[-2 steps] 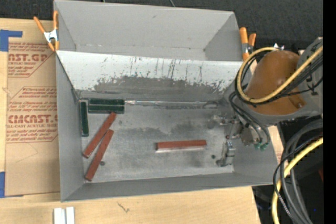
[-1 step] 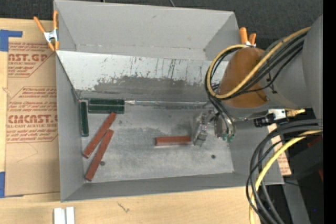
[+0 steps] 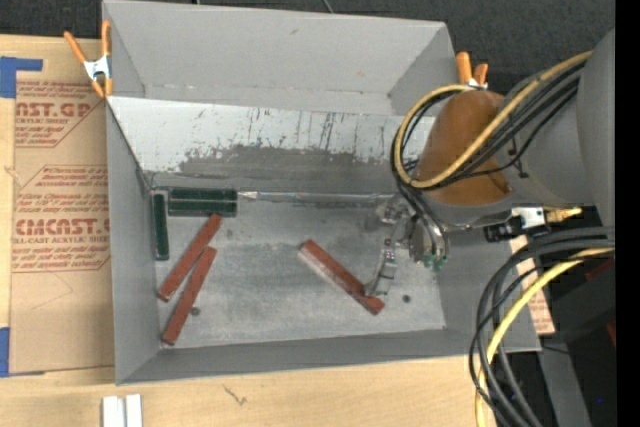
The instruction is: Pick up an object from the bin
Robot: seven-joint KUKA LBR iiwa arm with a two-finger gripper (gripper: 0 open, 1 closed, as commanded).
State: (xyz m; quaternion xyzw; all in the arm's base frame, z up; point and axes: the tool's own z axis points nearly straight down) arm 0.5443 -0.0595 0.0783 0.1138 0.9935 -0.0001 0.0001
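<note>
You seem at the grasp: claw [image 3: 384, 280] at the right end of the red stick [image 3: 330, 267], right of centre in the bin [image 3: 280, 125]. Its opening can't be told. Next, confirm grip, lift.

In the bin [image 3: 250, 45], blocks [image 3: 200, 204] lie far left, paired sticks [image 3: 189, 258] before them, a lone stick [image 3: 335, 273] right by the pincer [image 3: 383, 280].

Grey bin [image 3: 270, 55]; red-brown sticks [image 3: 338, 275]; dark green blocks [image 3: 202, 204].
</note>
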